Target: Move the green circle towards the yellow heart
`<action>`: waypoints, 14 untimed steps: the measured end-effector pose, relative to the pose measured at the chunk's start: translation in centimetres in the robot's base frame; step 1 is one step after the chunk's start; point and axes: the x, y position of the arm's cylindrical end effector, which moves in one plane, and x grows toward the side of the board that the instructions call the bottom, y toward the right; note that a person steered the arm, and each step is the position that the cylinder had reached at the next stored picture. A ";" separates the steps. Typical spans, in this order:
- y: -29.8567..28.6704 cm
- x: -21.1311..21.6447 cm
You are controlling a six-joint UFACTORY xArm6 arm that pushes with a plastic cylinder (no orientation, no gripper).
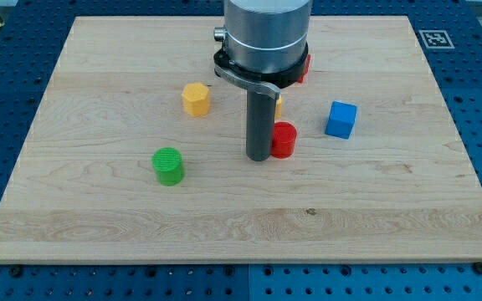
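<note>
My tip [259,157] touches the red block [284,140], well right of the green circle [168,165]. Any move could knock the red one. The yellow heart [279,104] is mostly hidden; there are no fingers.

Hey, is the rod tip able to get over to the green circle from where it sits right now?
Probably yes. My tip sits beside the red block, and the green circle lies toward the view's left with only bare board between them.

My tip [258,157] just left of red cylinder [284,140], green circle [168,165] farther left
</note>
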 end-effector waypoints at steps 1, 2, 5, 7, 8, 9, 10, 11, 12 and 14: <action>-4.9 -0.6; -13.2 -0.6; -24.2 3.9; -16.2 4.9; -12.5 5.0; -11.1 5.0; -10.0 5.1; -9.1 4.8; -9.1 3.1; -8.9 0.3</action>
